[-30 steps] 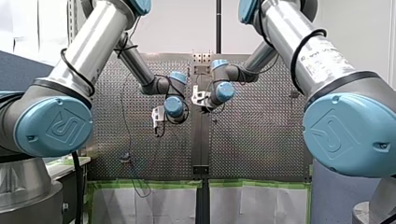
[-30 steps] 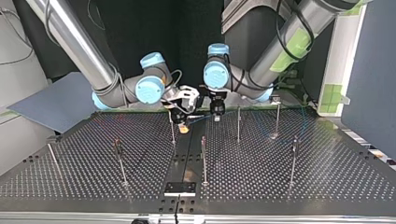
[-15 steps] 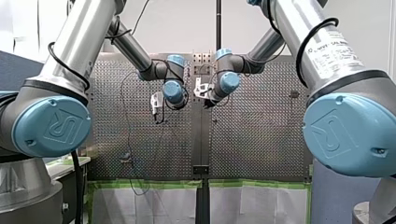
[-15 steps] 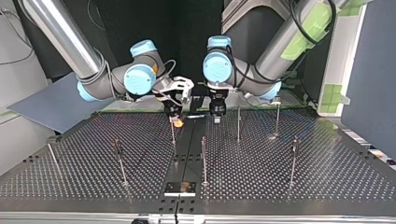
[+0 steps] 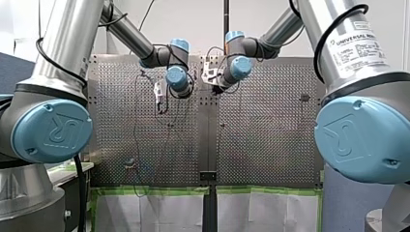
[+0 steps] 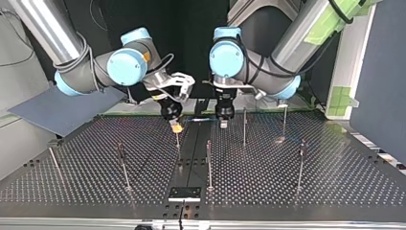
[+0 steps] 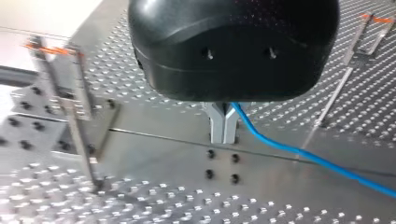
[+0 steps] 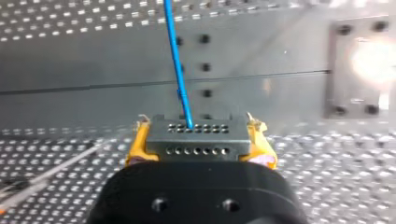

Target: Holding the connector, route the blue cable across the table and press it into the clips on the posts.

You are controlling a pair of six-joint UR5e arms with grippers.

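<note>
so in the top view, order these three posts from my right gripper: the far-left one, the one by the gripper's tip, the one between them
1. near post, just below the right gripper in the view
2. middle post, further toward the view's left
3. far-left post, at the view's far left

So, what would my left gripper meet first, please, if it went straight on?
Likely the table's smooth centre strip, right below the left gripper; nothing else seems to lie between.
</note>
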